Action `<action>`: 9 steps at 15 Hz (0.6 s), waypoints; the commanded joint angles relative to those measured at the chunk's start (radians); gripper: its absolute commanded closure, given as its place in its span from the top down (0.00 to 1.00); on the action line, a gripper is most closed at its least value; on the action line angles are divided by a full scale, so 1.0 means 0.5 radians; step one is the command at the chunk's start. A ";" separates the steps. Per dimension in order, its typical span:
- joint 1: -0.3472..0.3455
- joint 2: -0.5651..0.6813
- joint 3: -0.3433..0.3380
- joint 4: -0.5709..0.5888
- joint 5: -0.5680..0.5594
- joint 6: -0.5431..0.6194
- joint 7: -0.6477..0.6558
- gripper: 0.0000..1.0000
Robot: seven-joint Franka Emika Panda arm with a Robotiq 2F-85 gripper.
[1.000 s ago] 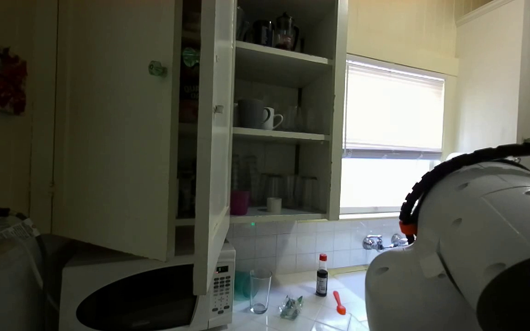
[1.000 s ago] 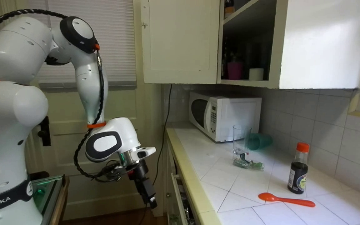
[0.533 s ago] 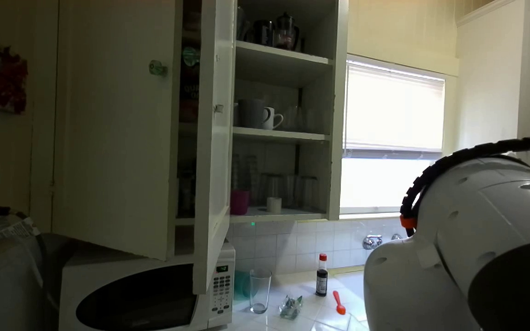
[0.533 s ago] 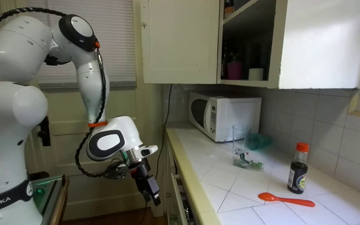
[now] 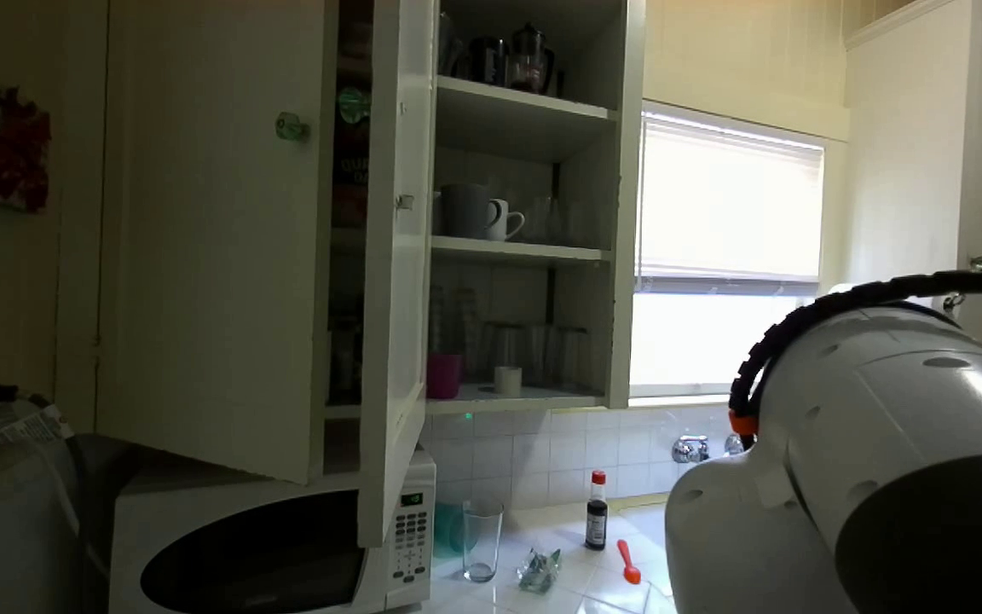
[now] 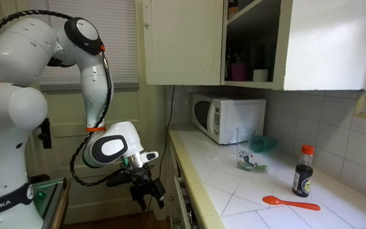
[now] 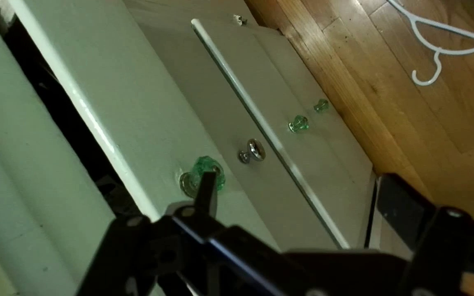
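Jaws spread wide, empty; green knob (image 7: 203, 165), below top edge of drawer (image 7: 134, 102), lines up w/ one finger (image 7: 208, 197), not btwn both.

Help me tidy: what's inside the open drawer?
Some faint, pale shapes show inside the drawer, too unclear to identify. The countertop and deep shadow hide the rest.

Counter (image 6: 221, 178): red-capped bottle (image 6: 303, 180) upright, orange spoon (image 6: 292, 203) lying near it. Clear glass (image 6: 244, 143) upright near microwave (image 6: 241, 117), teal cup (image 6: 265, 143) tipped beside it, plastic packet (image 6: 253, 167) in front. Wall cabinet door (image 6: 183, 44) open. White hanger (image 7: 438, 51) on wood floor (image 7: 385, 119).
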 commanded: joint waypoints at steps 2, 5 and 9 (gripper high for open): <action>0.213 0.218 -0.107 0.000 -0.013 0.056 -0.227 1.00; 0.370 0.365 -0.167 -0.002 0.020 0.146 -0.299 1.00; 0.580 0.573 -0.226 -0.004 0.071 0.343 -0.339 1.00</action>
